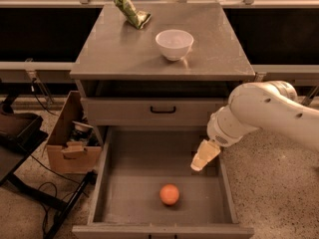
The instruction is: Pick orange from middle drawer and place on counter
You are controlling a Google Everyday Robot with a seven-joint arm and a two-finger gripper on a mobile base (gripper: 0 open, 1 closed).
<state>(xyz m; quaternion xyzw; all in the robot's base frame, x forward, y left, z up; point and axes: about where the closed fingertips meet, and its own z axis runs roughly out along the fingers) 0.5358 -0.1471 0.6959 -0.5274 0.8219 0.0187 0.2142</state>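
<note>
The orange (169, 194) lies on the flat bottom of the open middle drawer (124, 183), near its front and slightly right of centre. My gripper (203, 157) hangs from the white arm over the right part of the drawer, above and to the right of the orange, apart from it. The grey counter (119, 49) tops the cabinet above the drawer.
A white bowl (174, 44) and a green bag (130, 10) sit on the counter. A shut upper drawer with a black handle (163, 110) is above the open one. A cardboard box (72, 138) and cables stand on the speckled floor at the left.
</note>
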